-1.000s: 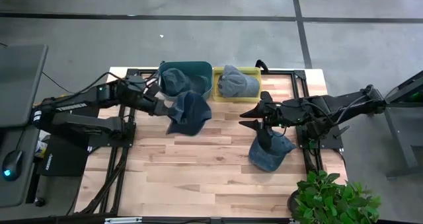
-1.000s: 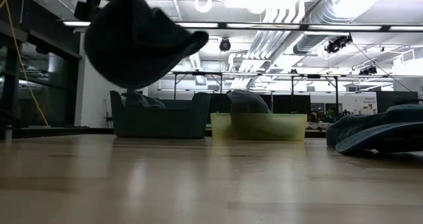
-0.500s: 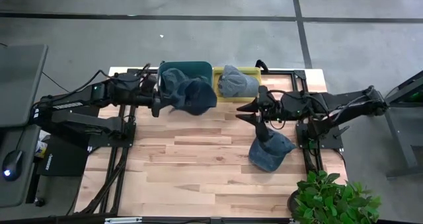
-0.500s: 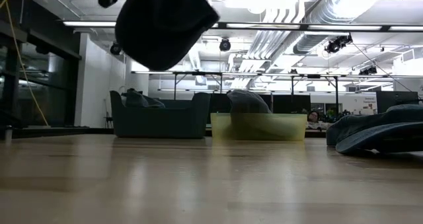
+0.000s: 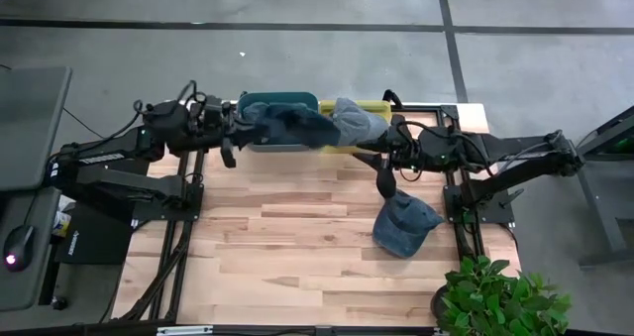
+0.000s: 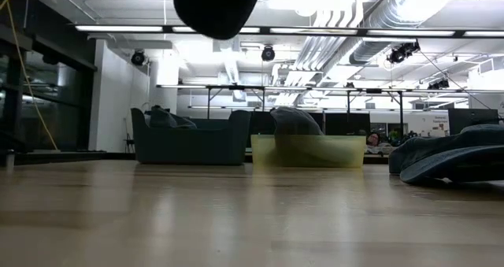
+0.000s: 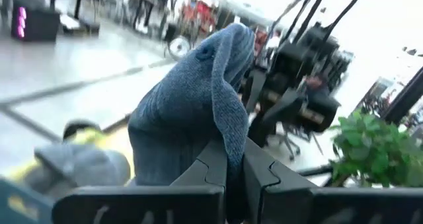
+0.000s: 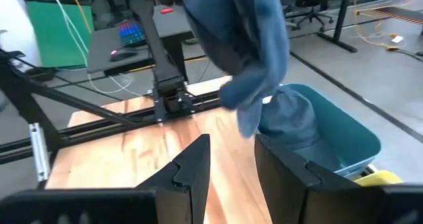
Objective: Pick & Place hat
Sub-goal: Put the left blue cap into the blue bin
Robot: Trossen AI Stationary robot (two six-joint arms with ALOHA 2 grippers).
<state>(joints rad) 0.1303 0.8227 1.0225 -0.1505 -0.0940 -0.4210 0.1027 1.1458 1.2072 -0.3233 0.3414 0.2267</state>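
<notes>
Arms first: left arm reaches from the counter's (image 5: 297, 237) left edge toward the back, stretched nearly level, w/ the left gripper (image 5: 241, 136) beside the teal plastic bin (image 5: 297, 102). Its fingers (image 7: 215, 161) are pressed together on a fold of a soft blue-grey fabric hat (image 5: 297, 128), which hangs in the air over the teal bin's front rim, partly over the bin next to it. In the low view the same hat shows as a dark shape at the top, well above the wood. In the left wrist view the cloth rises out between the two dark fingers, pinched tight.

Right arm comes in from the right edge, elbow out past the frame rail, forearm angled toward the bins. The right gripper (image 5: 384, 180) points nearly level over the wood, just in front of the yellow plastic bin (image 5: 374, 106), fingers (image 8: 192, 164) apart w/ a gap and nothing between them.

Other hats: a second blue-grey cap (image 5: 404, 225) lies on the light wooden slat counter on the right side, near the right gripper but not touching. A grey cap (image 5: 359, 120) sits in the yellow bin; another blue one (image 8: 285, 118) sits in the teal bin, seen best from the right wrist.

A green leafy plant (image 5: 492, 294) stands at the front right corner.

Writing: no legible brand or label on hats, bins or arms; a small marking on the left base is too small to read.
</notes>
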